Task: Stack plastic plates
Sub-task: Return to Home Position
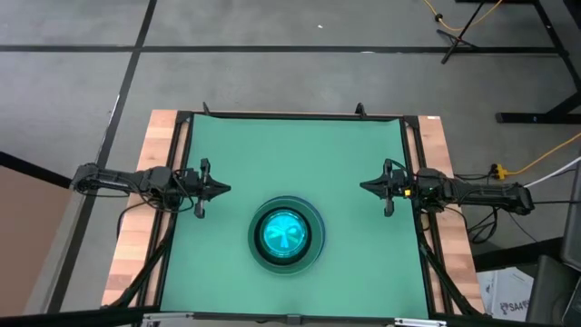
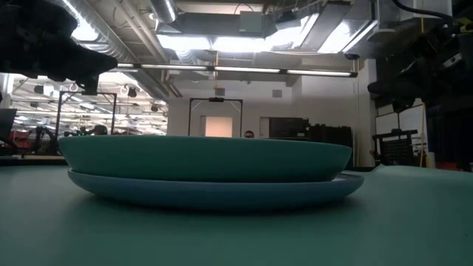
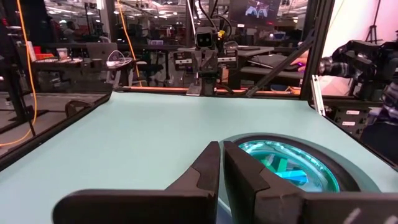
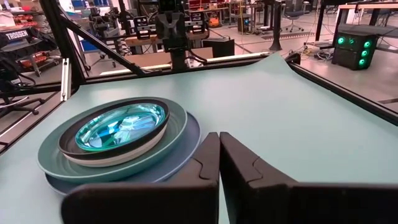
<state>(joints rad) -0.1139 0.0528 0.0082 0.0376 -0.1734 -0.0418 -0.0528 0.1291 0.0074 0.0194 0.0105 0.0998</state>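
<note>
The plates stand in one stack near the middle of the green mat, toward its near edge. The blue large plate is at the bottom with the teal-green one on it, then the white and black medium plates, and the translucent cyan small plates nest on top. The stack also shows in the low view and the left wrist view. My left gripper waits shut at the mat's left side. My right gripper waits shut at the right side. Both touch nothing.
The green mat lies bare around the stack, with wooden table strips and a dark frame rail at its borders. Beyond the far edge are lab benches and equipment.
</note>
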